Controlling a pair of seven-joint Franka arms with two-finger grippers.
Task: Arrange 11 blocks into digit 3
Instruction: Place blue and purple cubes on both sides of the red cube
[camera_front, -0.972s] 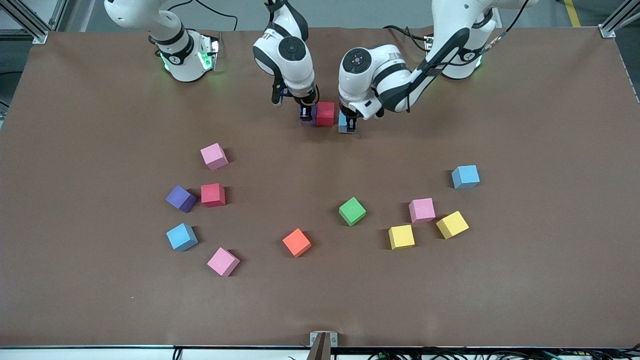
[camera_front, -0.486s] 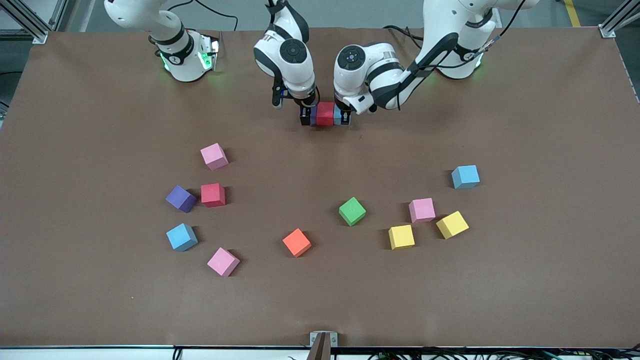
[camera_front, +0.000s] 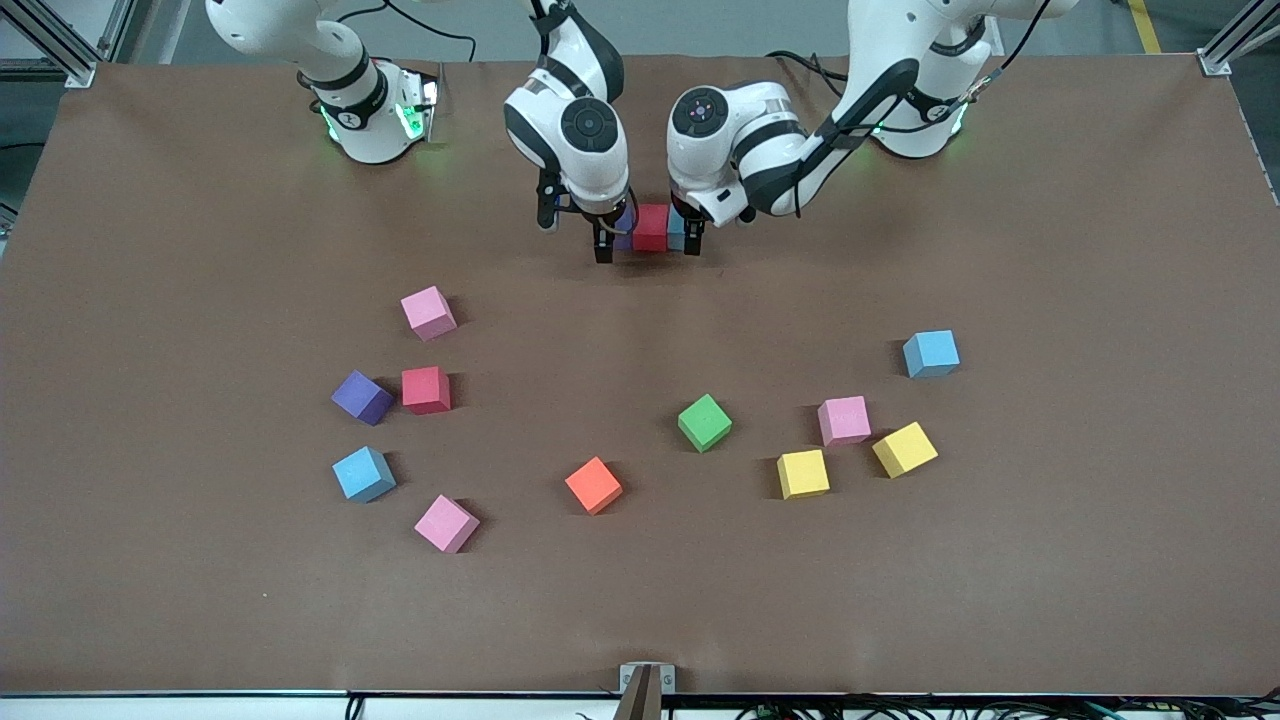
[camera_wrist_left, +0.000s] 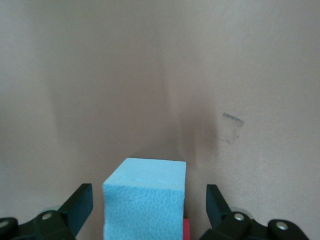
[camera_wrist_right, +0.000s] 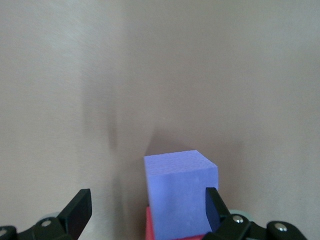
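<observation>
Front view | upper centre: matte foam cubes in a row, purple block, red block, light blue block | right gripper and left gripper jaws spread, gripping nothing.

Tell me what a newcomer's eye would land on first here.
A short row of three touching blocks, purple, red and light blue, near the robots' bases. The right claw and left claw stand open around its ends. Eleven loose cubes lie scattered nearer the front camera.
</observation>
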